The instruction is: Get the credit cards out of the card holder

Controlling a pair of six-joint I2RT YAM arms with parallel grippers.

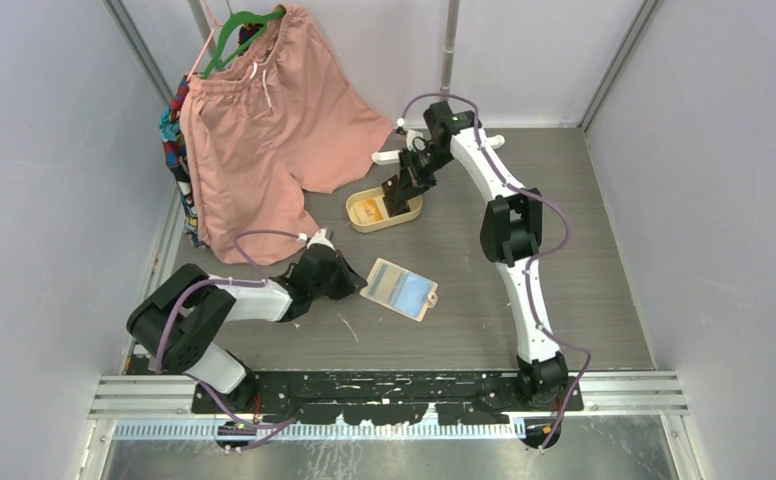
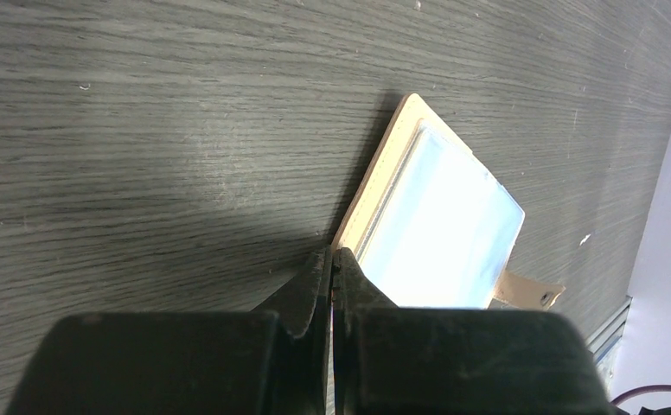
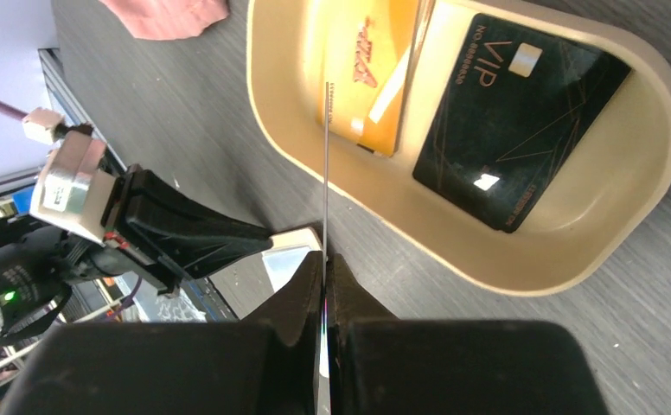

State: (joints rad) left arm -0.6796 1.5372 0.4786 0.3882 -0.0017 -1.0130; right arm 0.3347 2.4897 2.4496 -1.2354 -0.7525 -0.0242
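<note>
Pinching a credit card (image 3: pixel 326 173) — seen only edge-on — right gripper (image 3: pixel 325 258) hangs over tray (image 3: pixel 522 275); left gripper (image 2: pixel 333 252) closed beside card holder (image 2: pixel 440 225).

Left gripper (image 2: pixel 333 264) closed, tips at the near corner of the card holder (image 2: pixel 440 216), open on grey table (image 2: pixel 142 130), tab (image 2: pixel 531 290) outward.

The black card (image 3: pixel 522 121) reads "VIP"; red lettering on the orange card (image 3: pixel 375 69) is unreadable.
</note>
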